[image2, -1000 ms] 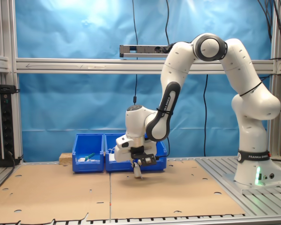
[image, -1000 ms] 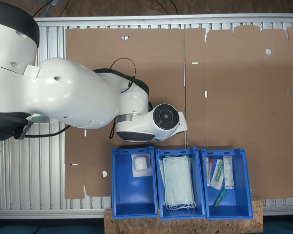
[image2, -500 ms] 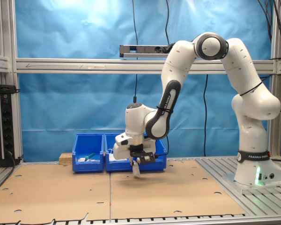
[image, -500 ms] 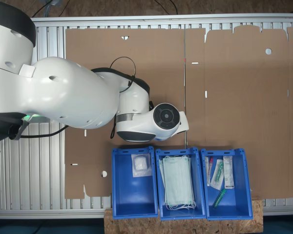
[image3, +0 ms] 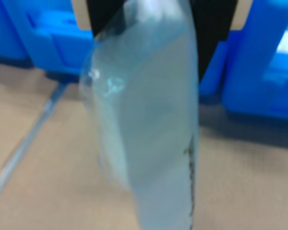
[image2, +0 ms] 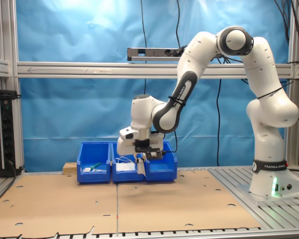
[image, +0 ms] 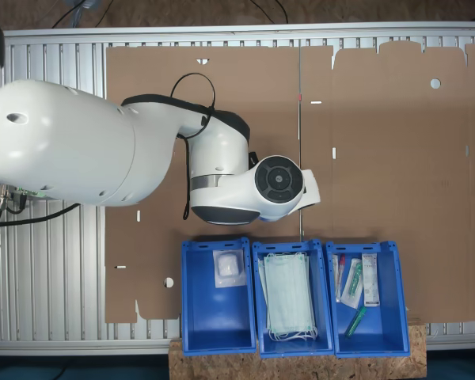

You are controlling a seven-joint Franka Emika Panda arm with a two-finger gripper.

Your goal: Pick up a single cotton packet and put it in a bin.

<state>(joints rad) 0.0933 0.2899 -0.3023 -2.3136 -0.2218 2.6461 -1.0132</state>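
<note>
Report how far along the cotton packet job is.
Done: a cotton packet is picked up, hanging from the gripper clear of the cardboard. In hand: the arm carries it near the blue bins, not yet above one. Left: move it over the bin that already holds one white packet, then release.

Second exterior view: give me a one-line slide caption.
Franka arm's claw carries a cotton packet above the cardboard, just before the blue bins.
</note>
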